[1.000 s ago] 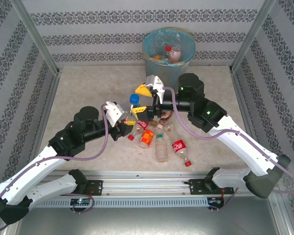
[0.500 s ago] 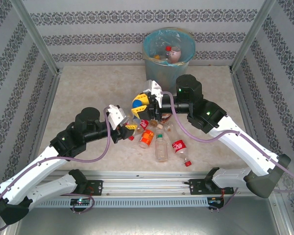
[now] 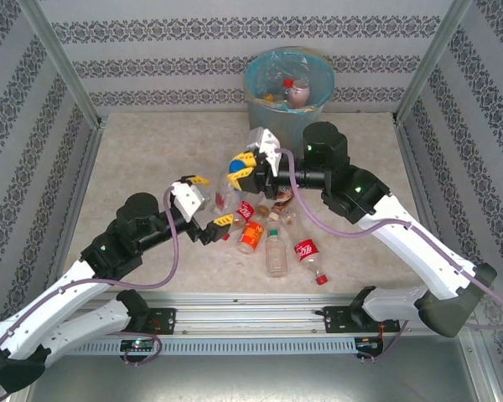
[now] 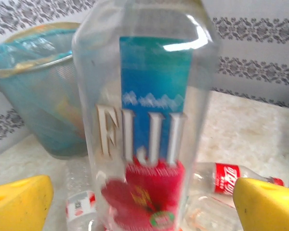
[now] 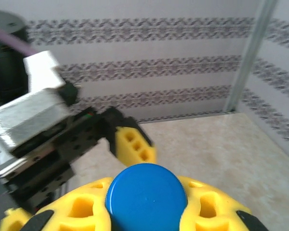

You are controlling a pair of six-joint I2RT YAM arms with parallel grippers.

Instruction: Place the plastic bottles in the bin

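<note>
Top external view: shows right gripper (image 3: 240, 167) clenched on the blue cap (image 3: 234, 165) of the Fiji bottle (image 3: 226, 198), near mid-table (image 3: 142, 151) and well short of the bin (image 3: 272, 117) at the far edge. Shows left gripper (image 3: 208, 200) just beside that bottle, jaws spread wide, holding nothing. Places three loose bottles on the table in front of the grippers: orange-labelled (image 3: 251, 235), clear (image 3: 276, 253) and red-labelled (image 3: 308, 250); places a red-capped bottle (image 3: 296, 92) inside the blue-lined bin. Left wrist view: shows the Fiji bottle (image 4: 147, 120) upright between the two yellow fingertips (image 4: 19, 202), apart from both, with the bin (image 4: 36, 96) behind on the left and a red-labelled bottle (image 4: 226, 178) lying behind on the right. Right wrist view: shows the blue cap (image 5: 147, 199) pinched between the right gripper's yellow fingers (image 5: 82, 208), with one yellow finger of the left gripper (image 5: 132, 143) just beyond. Cannot tell whether the bottle's base touches the table.
</note>
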